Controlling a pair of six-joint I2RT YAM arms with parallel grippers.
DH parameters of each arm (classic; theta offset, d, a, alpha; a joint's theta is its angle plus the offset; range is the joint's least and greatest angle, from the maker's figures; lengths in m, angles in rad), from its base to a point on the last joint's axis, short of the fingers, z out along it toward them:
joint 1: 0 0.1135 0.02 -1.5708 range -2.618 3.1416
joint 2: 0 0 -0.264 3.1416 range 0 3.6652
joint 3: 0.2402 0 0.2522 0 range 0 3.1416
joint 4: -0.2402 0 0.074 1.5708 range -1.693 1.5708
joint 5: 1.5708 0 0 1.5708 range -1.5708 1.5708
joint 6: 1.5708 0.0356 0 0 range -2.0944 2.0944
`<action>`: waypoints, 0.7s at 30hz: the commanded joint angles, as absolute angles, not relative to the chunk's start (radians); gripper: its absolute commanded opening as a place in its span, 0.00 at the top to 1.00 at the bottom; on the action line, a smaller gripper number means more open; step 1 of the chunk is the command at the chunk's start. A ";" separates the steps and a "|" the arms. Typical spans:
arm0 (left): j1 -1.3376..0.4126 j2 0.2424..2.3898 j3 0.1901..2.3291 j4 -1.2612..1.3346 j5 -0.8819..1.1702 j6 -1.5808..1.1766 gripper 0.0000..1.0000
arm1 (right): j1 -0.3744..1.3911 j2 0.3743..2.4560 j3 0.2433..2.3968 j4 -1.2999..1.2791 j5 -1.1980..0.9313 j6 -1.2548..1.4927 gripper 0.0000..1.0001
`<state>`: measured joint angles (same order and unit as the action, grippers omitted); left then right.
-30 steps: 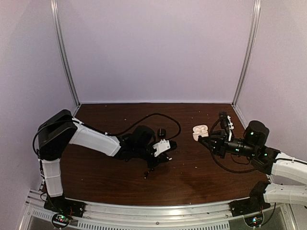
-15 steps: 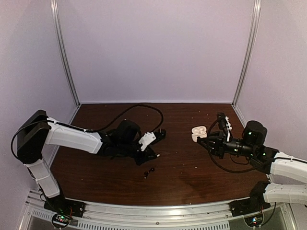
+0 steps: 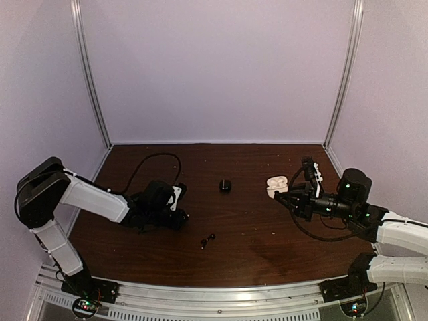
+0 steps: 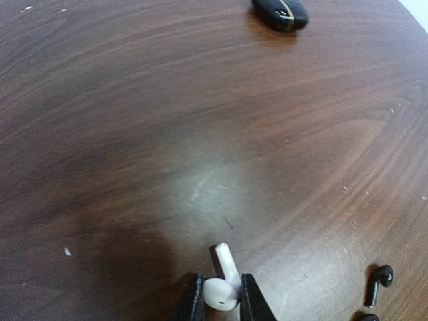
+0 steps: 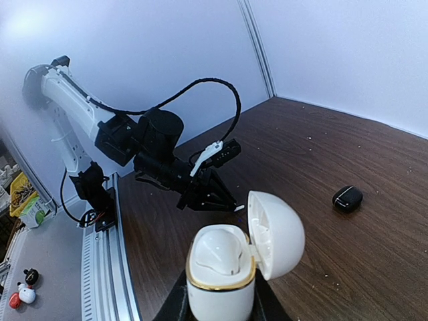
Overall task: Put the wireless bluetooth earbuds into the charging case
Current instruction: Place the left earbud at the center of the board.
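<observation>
Wood table (image 3: 267, 254), lilac walls (image 3: 214, 67): 2 black earbuds (image 3: 208, 241) lay loose; left gripper (image 4: 221, 302) pinched 1 white earbud (image 4: 227, 264), right gripper (image 5: 217, 309) clamped 1 white case (image 5: 221, 257).

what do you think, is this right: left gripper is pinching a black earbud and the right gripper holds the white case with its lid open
One thing is off: the earbud pinched in the left gripper is white, not black, as the left wrist view shows. The right gripper does hold the white case, lid open.
</observation>
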<state>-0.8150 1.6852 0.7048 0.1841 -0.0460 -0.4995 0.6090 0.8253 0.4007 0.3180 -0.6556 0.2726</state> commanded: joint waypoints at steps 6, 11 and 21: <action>-0.779 1.699 0.721 0.225 -0.101 -0.641 0.79 | 0.604 0.811 0.399 0.346 -0.664 0.265 1.00; -0.762 1.678 0.710 0.245 -0.057 -0.643 0.64 | 0.604 0.809 0.396 0.346 -0.665 0.267 1.00; -0.750 1.674 0.724 0.200 0.036 -0.656 0.59 | 0.604 0.806 0.395 0.344 -0.667 0.266 1.00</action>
